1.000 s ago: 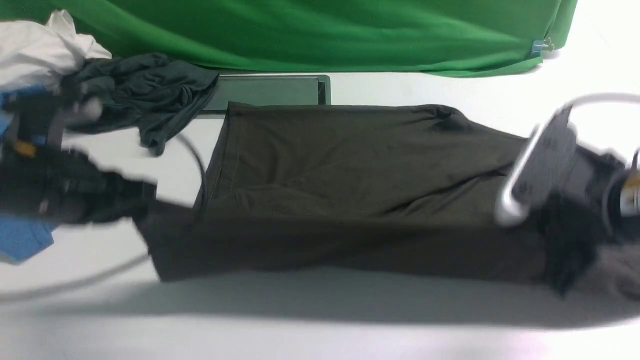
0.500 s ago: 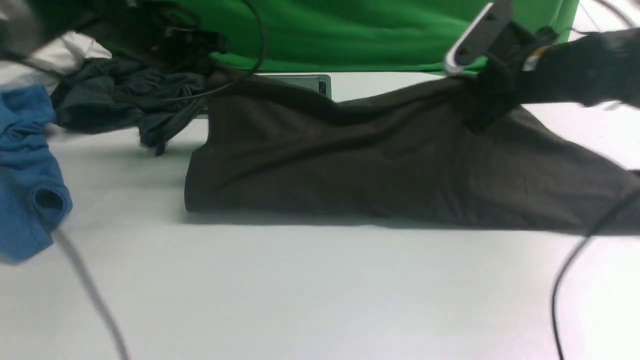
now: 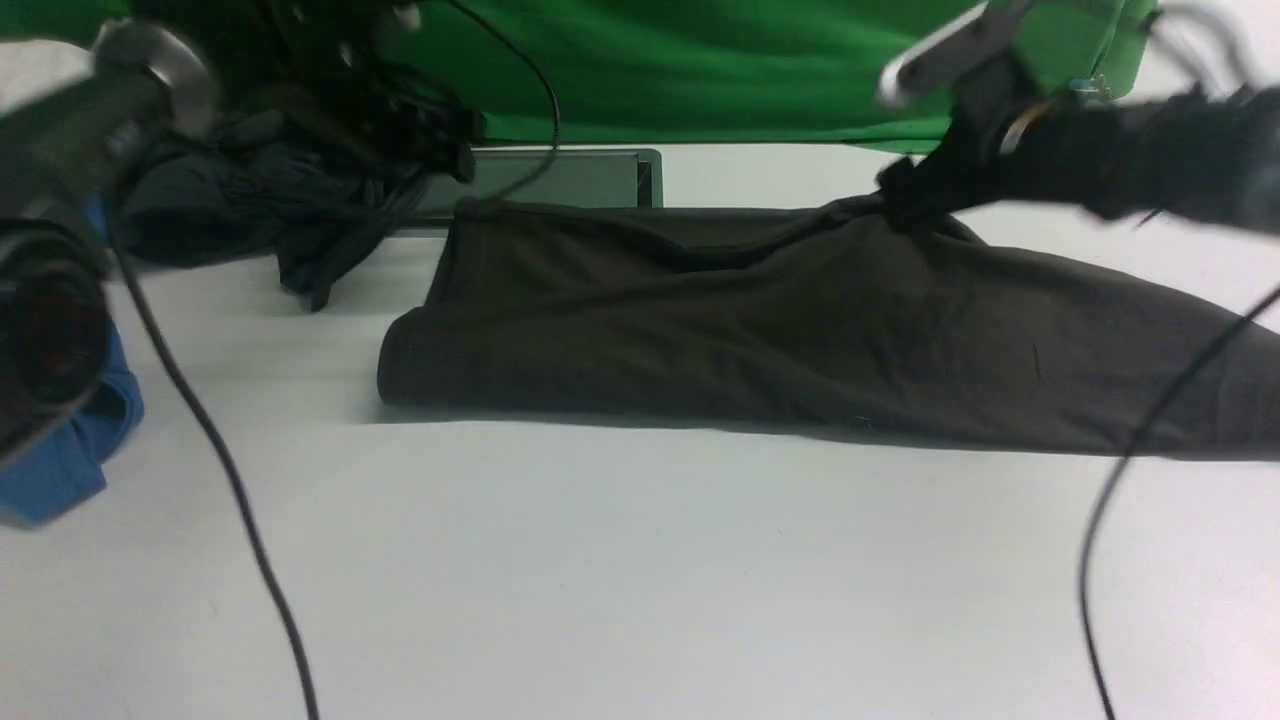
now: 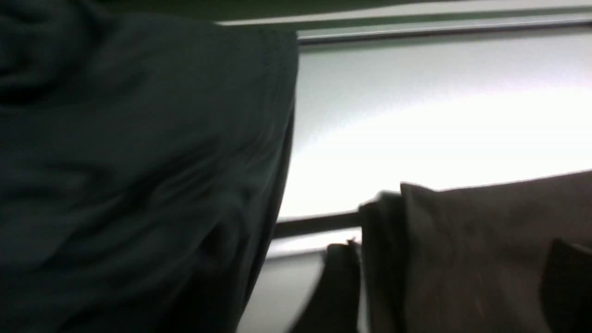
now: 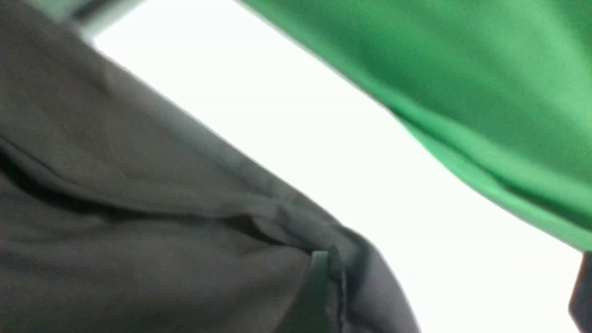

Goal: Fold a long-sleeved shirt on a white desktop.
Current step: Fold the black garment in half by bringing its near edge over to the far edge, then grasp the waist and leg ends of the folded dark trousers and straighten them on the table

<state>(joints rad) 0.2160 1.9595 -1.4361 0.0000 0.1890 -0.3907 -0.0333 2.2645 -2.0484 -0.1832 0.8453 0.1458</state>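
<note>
The long-sleeved shirt, folded into a long band, lies across the white table, touching the grey hatch. The left gripper and right gripper are at its far edge, jaws wide apart.

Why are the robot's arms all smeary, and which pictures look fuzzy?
Front view: the left arm and right arm smear with motion blur, while the shirt looks sharper. Left wrist view: soft all over, with a bright glare patch. Right wrist view: desktop washed out white, green cloth blurry.
</note>
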